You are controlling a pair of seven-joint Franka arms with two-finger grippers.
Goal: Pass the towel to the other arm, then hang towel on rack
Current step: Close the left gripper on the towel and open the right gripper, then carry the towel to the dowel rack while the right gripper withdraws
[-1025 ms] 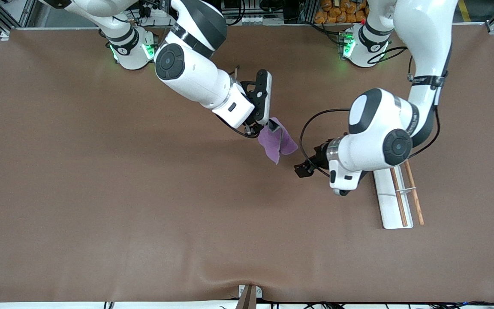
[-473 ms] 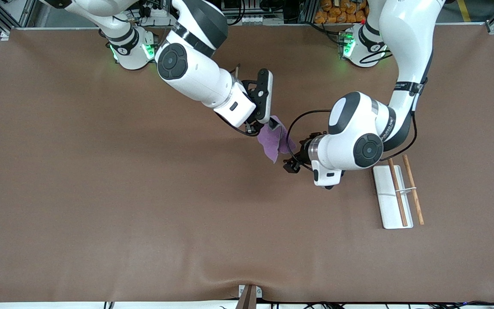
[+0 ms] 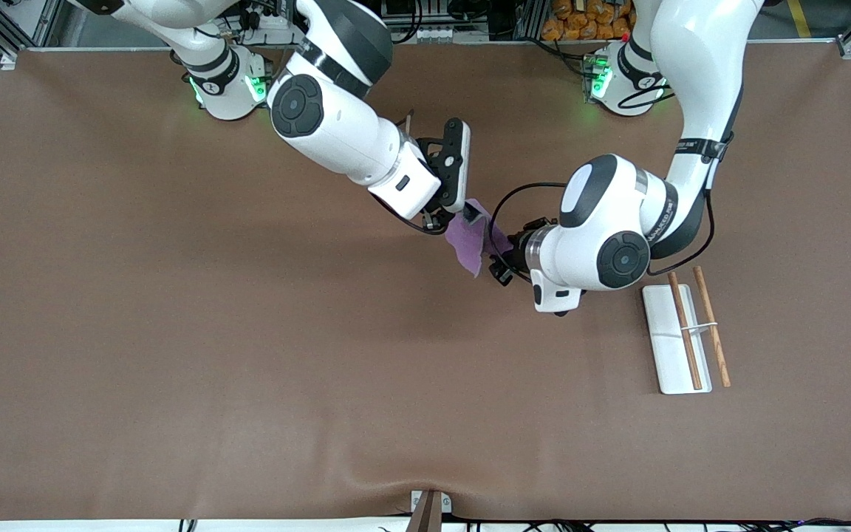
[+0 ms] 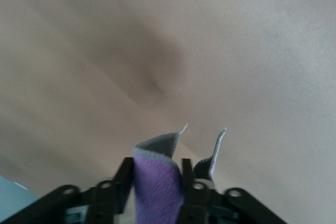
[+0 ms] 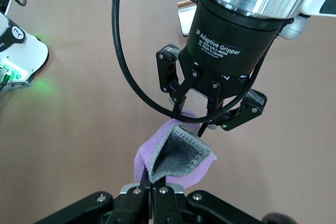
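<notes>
Both end effectors are meeting near the middle of the front frame, above the bare brown table [image 3: 174, 332]. Coming down from the upper left of that frame, the right end effector [image 3: 470, 216] is clamping the purple towel [image 3: 472, 240], which is hanging from it in a folded bunch with its grey underside showing; the right wrist view shows the fingers pinched together on the cloth [image 5: 176, 156]. Reaching in from the upper right of the front frame, the left end effector [image 3: 501, 266] is sitting against the towel's lower edge, and in the left wrist view its fingers [image 4: 123, 179] are standing apart with the purple fabric [image 4: 157, 187] between them. White lettering reading "2F Adaptive Gripper" is showing on the black body of the left end effector [image 5: 210, 114] in the right wrist view. Lying on the table at the lower right of the front frame, well apart from the towel, is the rack [image 3: 680, 340].
</notes>
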